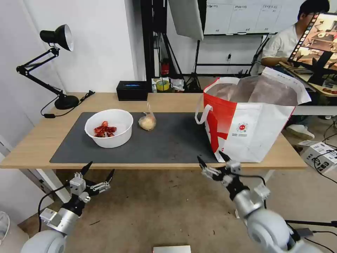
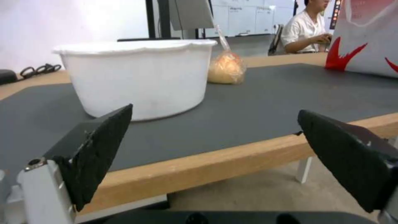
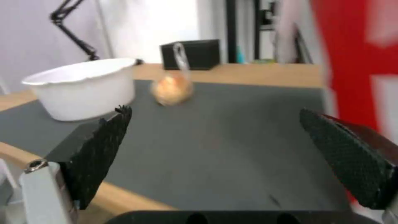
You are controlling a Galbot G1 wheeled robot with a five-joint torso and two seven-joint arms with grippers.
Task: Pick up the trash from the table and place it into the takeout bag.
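Note:
A white round bowl [image 1: 109,128] with red food scraps sits on the dark grey mat [image 1: 168,140] of the light-wood table [image 1: 35,140]. Right of it lies a small knotted clear bag [image 1: 147,122] holding a yellowish lump. The white-and-red takeout bag [image 1: 245,119] stands open at the table's right end. My left gripper [image 1: 99,170] hangs open below the table's front edge, short of the bowl [image 2: 136,77]. Level with that edge, just left of the takeout bag [image 3: 356,65], my right gripper [image 1: 213,160] is open and faces the knotted bag [image 3: 172,88]. Both are empty.
A black rectangular box [image 1: 132,90] stands at the table's far edge. A black desk lamp [image 1: 52,63] occupies the back left corner. Beyond the takeout bag a person sits at another desk. Cables and a small carton [image 1: 321,154] lie on the floor at right.

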